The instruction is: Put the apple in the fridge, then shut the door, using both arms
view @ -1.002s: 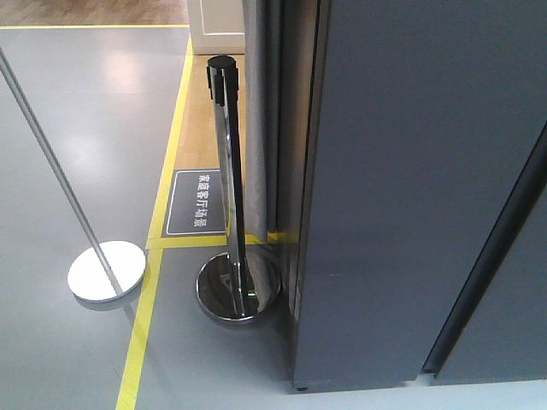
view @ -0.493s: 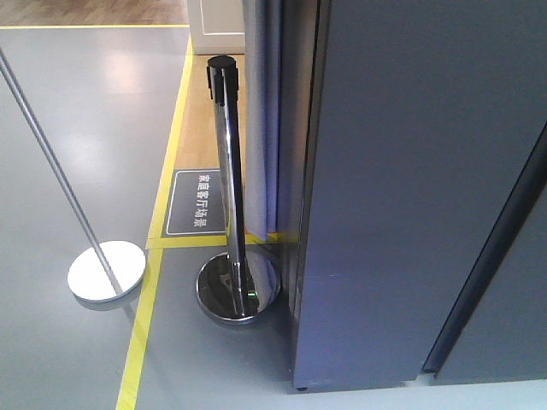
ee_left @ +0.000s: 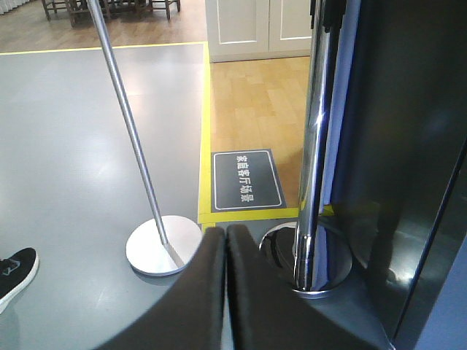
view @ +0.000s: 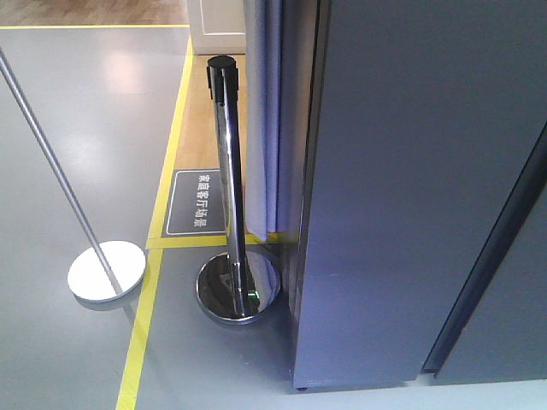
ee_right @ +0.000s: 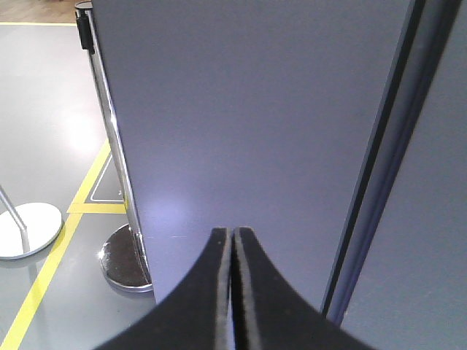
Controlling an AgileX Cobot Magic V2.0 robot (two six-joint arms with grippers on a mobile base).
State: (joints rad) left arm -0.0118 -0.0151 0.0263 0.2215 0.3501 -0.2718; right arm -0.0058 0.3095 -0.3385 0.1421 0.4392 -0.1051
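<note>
Both tools are pressed closed and hold nothing: left tool, right tool. The fridge fills the frame's right; a chrome post stands at centre, beside it.

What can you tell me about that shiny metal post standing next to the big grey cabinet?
The shiny post is a polished chrome queue stanchion with a black cap on top and a round, mirror-bright domed base. It stands on the grey floor, looking slightly tilted in the front view, its base just in front of a yellow floor line. It stands close beside the dark grey fridge; whether they touch cannot be told. A floor sign lies just behind it.
</note>
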